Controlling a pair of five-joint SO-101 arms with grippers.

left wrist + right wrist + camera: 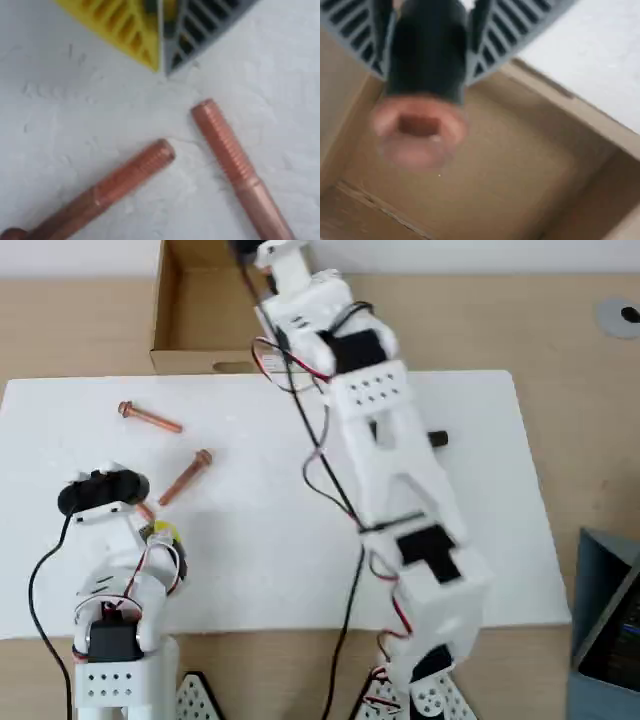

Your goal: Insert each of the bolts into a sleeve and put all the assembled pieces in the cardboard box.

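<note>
1. A white mat (260, 560) lies on the brown worktop (560, 330). A round grey thing (620, 315) sits at 2 o'clock, off the mat. A dark grey case (605, 625) stands at 4 o'clock.
2. The right arm (400, 470) lies across the mat from 5 o'clock up to 12 o'clock and hides part of it. A small black piece (437, 439) sits just beside this arm. It is too small to tell if it is a sleeve.
3. The left arm (115, 640) stands at 7 o'clock.
4. The cardboard box (200, 310) is at 11 o'clock, touching the mat's far edge. The right tool (427, 47) hangs over it. The box's brown floor (520, 190) shows below.
5. The right tool is closed tight on a black sleeve (427, 65). A copper bolt head (417, 127) sticks out of the sleeve's low end. The long piece points down at the box floor.
6. The left tool (161, 67) is closed, with nothing in it. Its tip is low over the mat.
7. The first bolt (150, 418) lies flat at 10 o'clock. It runs from 9 to 3, head at 9.
8. The second bolt (186, 477) lies flat near it. It runs from 1 to 7, head at 1.
9. One threaded end (160, 152) and another threaded end (210, 120) lie near the left tool's tip. They touch neither the tip nor each other.
</note>
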